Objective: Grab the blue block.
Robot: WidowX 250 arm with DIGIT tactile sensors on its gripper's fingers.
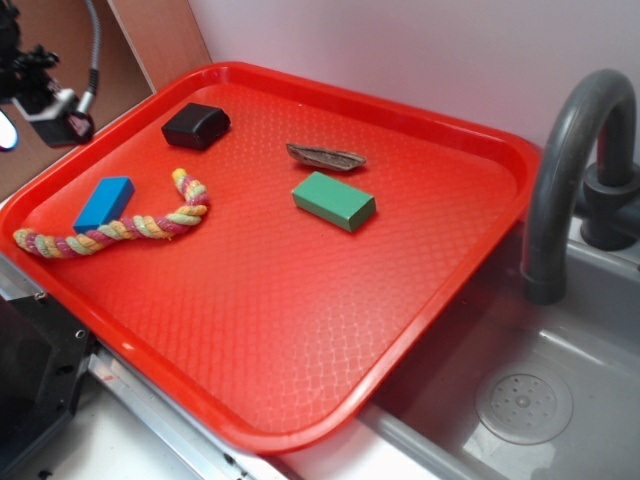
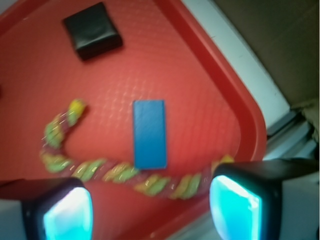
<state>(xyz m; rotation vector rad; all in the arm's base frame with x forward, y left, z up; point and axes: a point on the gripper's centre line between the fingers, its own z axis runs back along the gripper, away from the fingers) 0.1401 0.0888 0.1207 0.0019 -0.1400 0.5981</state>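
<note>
The blue block [image 1: 104, 203] lies flat on the red tray [image 1: 300, 330] near its left side, touching a braided rope [image 1: 120, 225]. In the wrist view the blue block [image 2: 150, 133] sits lengthwise just beyond the rope [image 2: 125, 175]. My gripper [image 2: 150, 212] hangs above the tray's near left edge, open, with nothing between its glowing cyan pads [image 2: 235, 210]. In the exterior view only a part of the arm [image 1: 45, 95] shows at the upper left, well above the block.
A black rounded block [image 1: 196, 126] rests at the tray's back left, a green block [image 1: 334, 200] near the middle, and a small brown folded scrap [image 1: 325, 156] behind it. A grey faucet [image 1: 570, 170] and sink [image 1: 520, 400] stand to the right.
</note>
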